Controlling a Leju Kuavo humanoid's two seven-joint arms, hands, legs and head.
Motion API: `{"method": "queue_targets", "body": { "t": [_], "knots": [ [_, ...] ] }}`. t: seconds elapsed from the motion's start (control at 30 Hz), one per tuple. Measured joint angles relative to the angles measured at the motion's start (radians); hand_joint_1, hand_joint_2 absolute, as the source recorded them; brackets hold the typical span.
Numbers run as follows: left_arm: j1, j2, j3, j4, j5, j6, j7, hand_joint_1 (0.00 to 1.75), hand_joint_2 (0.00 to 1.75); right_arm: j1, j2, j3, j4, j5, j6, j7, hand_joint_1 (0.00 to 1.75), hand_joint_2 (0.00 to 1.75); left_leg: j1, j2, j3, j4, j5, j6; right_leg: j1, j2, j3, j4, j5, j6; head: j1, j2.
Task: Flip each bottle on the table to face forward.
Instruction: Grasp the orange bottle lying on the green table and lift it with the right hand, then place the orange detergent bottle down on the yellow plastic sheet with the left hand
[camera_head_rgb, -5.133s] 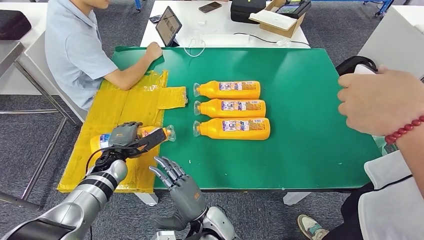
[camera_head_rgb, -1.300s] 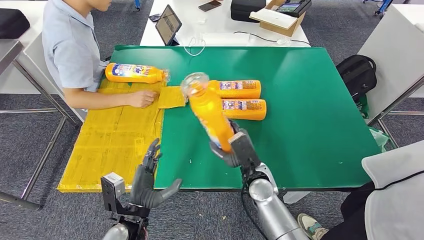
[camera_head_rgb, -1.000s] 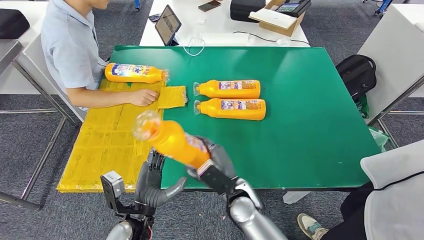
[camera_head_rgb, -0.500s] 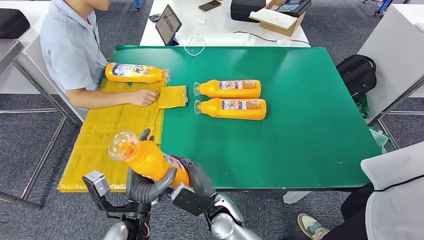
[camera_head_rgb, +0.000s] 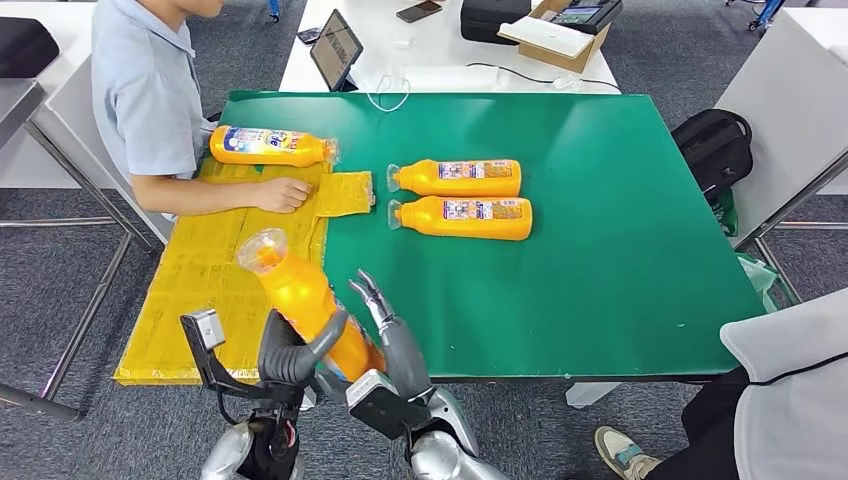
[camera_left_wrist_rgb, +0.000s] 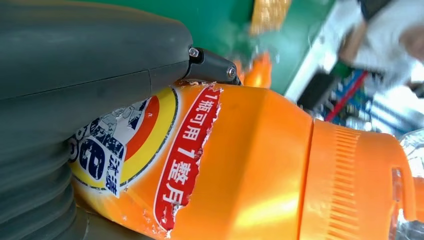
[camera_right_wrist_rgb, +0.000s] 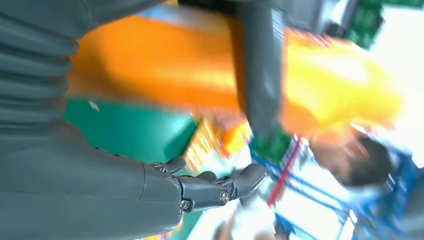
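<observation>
Now the left hand (camera_head_rgb: 290, 355) grips the lifted orange bottle (camera_head_rgb: 300, 300) round its lower body, fingers wrapped on it, at the near edge of the green mat (camera_head_rgb: 600, 250). Bottle tilted, clear cap end up, pointing away from the robot. The left wrist view shows its torn red-and-yellow label (camera_left_wrist_rgb: 150, 145) up against the thumb. Right hand (camera_head_rgb: 392, 345) just beside the bottle, fingers apart and straight, holding nothing. Two more orange bottles (camera_head_rgb: 460, 198) lie side by side mid-mat. Another bottle (camera_head_rgb: 268, 146) lies off the mat's far left corner, by a seated person's forearm (camera_head_rgb: 215, 195) on the yellow sheet (camera_head_rgb: 200, 270).
</observation>
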Motion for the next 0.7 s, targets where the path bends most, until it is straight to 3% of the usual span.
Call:
{"method": "queue_targets", "body": {
  "t": [0.17, 0.3, 0.4, 0.53, 0.7],
  "knots": [
    [-0.046, 0.02, 0.076, 0.052, -0.062, 0.083, -0.043, 1.75, 1.75, 0.027, -0.007, -0.001, -0.074, 0.001, -0.104, -0.047, 0.0, 0.0, 0.0, 0.0, 0.0, 0.0, 0.0, 0.0, 0.0, 0.0, 0.0, 0.0, 0.0, 0.0, 0.0, 0.0],
    [-0.069, 0.055, 0.133, 0.077, -0.307, 0.172, -0.099, 1.75, 1.75, 0.061, -0.02, -0.012, -0.139, 0.004, -0.16, -0.07, 0.0, 0.0, 0.0, 0.0, 0.0, 0.0, 0.0, 0.0, 0.0, 0.0, 0.0, 0.0, 0.0, 0.0, 0.0, 0.0],
    [-0.076, 0.081, 0.175, 0.088, -0.496, 0.209, -0.096, 1.75, 1.75, 0.089, -0.028, -0.033, -0.184, 0.019, -0.175, -0.073, 0.0, 0.0, 0.0, 0.0, 0.0, 0.0, 0.0, 0.0, 0.0, 0.0, -0.001, 0.0, 0.0, 0.0, 0.0, 0.0],
    [-0.106, 0.138, 0.207, 0.12, -0.929, 0.238, 0.011, 1.75, 1.75, 0.142, -0.03, -0.072, -0.27, 0.034, -0.182, -0.076, 0.0, 0.0, 0.0, 0.0, -0.001, 0.0, 0.0, 0.0, 0.0, 0.0, -0.001, 0.0, 0.0, 0.0, 0.0, 0.0],
    [-0.22, 0.183, 0.201, 0.257, -1.329, 0.14, 0.15, 1.75, 1.75, 0.164, -0.036, -0.086, -0.347, 0.032, -0.151, -0.076, 0.0, 0.0, 0.0, 0.0, 0.0, 0.0, 0.002, -0.001, 0.0, -0.001, -0.001, 0.0, 0.001, -0.001, 0.0, 0.0]
  ]
}}
